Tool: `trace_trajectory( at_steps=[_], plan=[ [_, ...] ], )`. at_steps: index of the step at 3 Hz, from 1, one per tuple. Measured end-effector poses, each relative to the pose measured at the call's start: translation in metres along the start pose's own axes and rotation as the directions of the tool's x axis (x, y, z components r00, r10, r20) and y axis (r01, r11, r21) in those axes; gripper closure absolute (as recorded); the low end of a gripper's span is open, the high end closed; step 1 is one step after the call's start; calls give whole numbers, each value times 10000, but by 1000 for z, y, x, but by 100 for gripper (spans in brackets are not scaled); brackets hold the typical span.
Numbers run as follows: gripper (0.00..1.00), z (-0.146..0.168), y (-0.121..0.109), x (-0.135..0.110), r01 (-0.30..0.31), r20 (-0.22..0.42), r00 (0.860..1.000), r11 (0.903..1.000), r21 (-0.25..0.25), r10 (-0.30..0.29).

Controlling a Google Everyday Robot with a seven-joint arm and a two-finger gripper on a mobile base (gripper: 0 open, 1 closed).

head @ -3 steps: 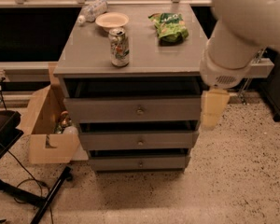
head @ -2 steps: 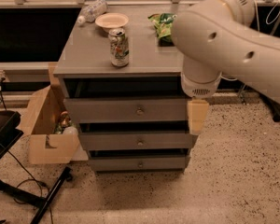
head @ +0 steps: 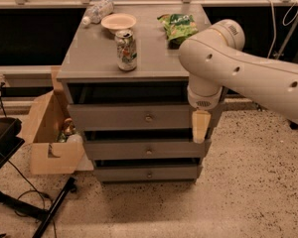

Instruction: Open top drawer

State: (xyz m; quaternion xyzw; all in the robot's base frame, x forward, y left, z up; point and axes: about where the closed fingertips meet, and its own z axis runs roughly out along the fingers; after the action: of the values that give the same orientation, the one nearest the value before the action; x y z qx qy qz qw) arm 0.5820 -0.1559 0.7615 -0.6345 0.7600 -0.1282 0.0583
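Hanging before flat grey top drawer, tapered tan end effector

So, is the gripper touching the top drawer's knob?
Apart. The camera view shows the gripper hanging at the top drawer's right end, with bare drawer front between it and the knob.

gripper before right end of top drawer, can on cabinet
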Motion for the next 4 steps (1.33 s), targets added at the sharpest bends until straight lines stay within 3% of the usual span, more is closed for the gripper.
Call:
trace_trajectory(
  at_steps=[1,3,4],
  plan=[
    [0,33,-11,-10,-441,759,9960,9986,-305,463],
    [0,96,-47,-36,-826,2140,9730,9962,-288,869],
    [0,97,-47,-37,-828,2145,9728,9961,-294,872]
  ],
)
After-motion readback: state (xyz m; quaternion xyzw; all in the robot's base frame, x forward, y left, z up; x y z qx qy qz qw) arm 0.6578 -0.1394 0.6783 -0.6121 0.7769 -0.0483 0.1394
